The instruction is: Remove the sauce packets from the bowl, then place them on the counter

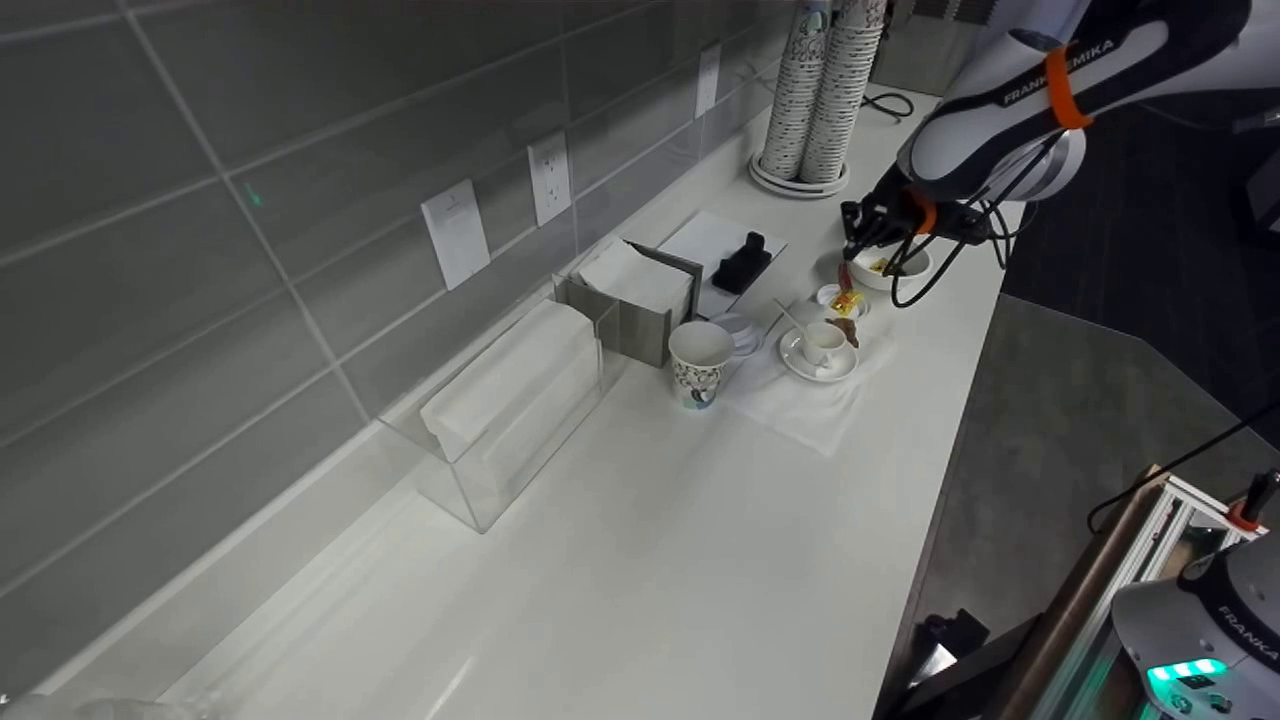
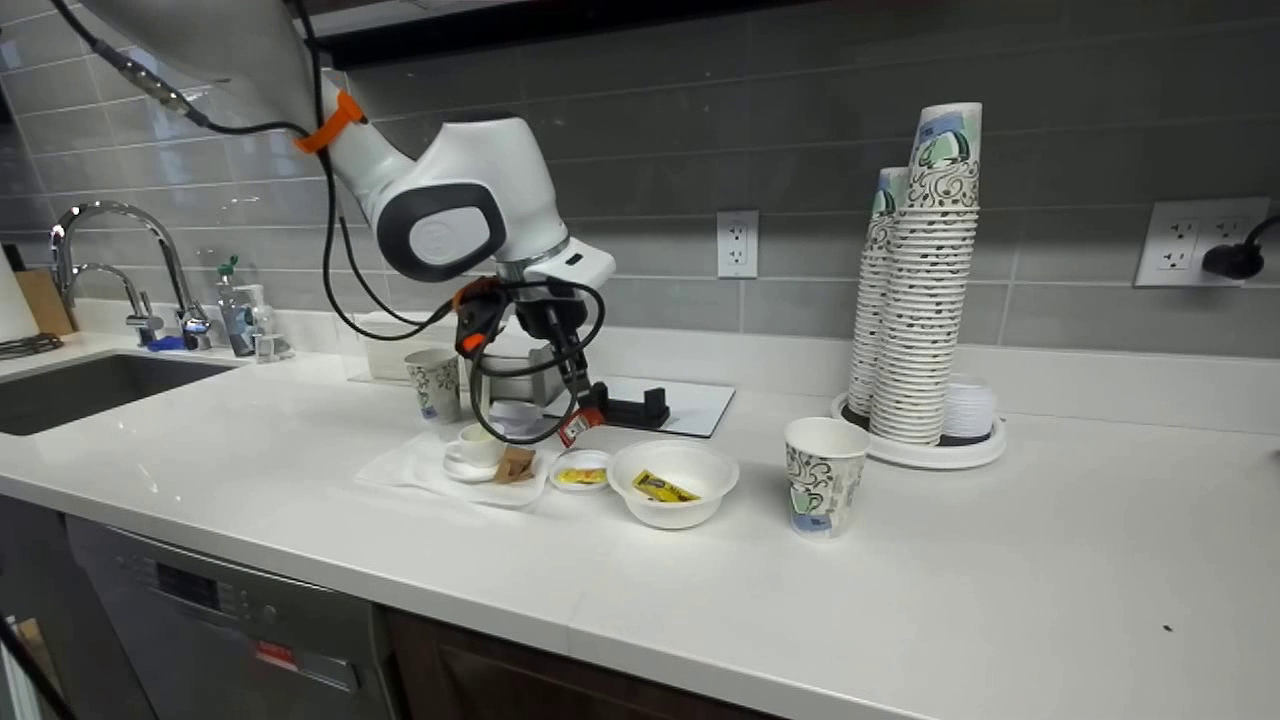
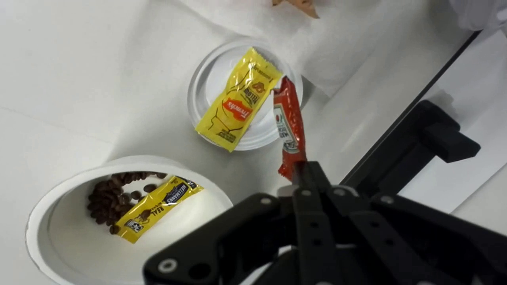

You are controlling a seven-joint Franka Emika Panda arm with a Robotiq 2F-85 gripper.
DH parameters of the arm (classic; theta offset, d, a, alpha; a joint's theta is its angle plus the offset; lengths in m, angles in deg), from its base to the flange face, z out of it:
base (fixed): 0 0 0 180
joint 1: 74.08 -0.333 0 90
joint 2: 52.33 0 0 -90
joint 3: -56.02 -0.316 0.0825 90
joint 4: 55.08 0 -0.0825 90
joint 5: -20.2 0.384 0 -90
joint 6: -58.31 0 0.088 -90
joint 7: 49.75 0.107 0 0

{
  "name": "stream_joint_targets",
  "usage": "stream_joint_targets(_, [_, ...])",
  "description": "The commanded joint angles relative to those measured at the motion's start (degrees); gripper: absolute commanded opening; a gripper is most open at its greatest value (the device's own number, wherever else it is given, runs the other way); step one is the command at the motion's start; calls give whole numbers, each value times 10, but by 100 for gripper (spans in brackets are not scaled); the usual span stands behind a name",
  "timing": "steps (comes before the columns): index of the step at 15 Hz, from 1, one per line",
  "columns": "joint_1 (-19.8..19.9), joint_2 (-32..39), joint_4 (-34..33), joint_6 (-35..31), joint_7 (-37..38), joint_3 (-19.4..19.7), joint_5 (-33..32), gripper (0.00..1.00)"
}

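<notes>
My gripper (image 3: 307, 174) is shut on a red ketchup packet (image 3: 289, 122) and holds it above the counter (image 3: 71, 75), beside the bowl. The red packet hangs below the fingers in both exterior views (image 1: 845, 278) (image 2: 580, 426). The white bowl (image 3: 37, 221) stands on the counter in both exterior views (image 1: 925, 272) (image 2: 675, 515). A yellow packet (image 3: 156, 209) lies in it beside dark beans; it also shows in an exterior view (image 2: 662, 488). Another yellow packet (image 3: 239, 99) lies on a small white round dish (image 3: 202, 79) next to the bowl.
A small cup on a saucer (image 2: 465, 470) and a brown piece (image 2: 515, 465) sit on a napkin. A black holder (image 2: 630, 410) lies on a white board behind. A paper cup (image 2: 825, 480) and tall cup stacks (image 2: 925, 330) stand near the bowl.
</notes>
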Motion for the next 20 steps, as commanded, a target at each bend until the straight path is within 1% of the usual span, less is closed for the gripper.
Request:
stream_joint_targets(1, [-20, 40, -38, 21, 39, 27, -16, 0])
stream_joint_targets(6, [-34, 65, -60, 51, 54, 44, -25, 0])
stream_joint_targets(7, [-35, 67, -65, 64, 53, 46, -25, 5])
stream_joint_targets(8, [-37, 68, -68, 70, 56, 47, -28, 27])
stream_joint_targets(9, [-40, 69, -71, 77, 61, 50, -33, 30])
stream_joint_targets(10, [-42, 65, -73, 85, 67, 53, -40, 31])
stream_joint_targets(11, [-46, 62, -74, 89, 75, 57, -48, 36])
stream_joint_targets(15, [-63, 48, -80, 101, 125, 86, -106, 64])
stream_joint_targets(17, [-60, 40, -81, 97, 128, 93, -119, 78])
stream_joint_targets(18, [-55, 37, -85, 113, 123, 96, -121, 84])
stream_joint_targets(19, [-56, 38, -88, 118, 136, 106, -134, 92])
stream_joint_targets(20, [-50, 37, -94, 135, 136, 108, -125, 98])
